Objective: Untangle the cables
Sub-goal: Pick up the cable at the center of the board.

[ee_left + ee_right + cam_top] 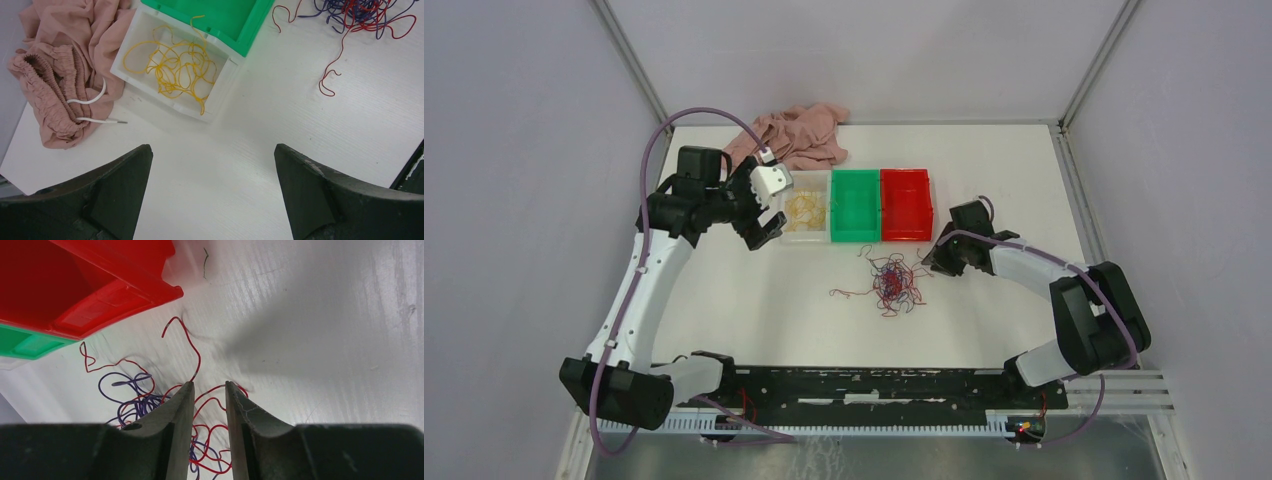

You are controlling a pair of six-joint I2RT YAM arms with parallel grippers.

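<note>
At the middle of the overhead view, the red and purple cables (894,283) lie in a loose tangle on the table (724,300), just below the bins. The right gripper (209,385) is down at their right edge, jaws a little apart, red strands running through the gap, nothing pinched. Upper left, the left gripper (212,148) hangs spread wide and empty beside the white bin (165,99) holding the yellow cables (175,65).
</note>
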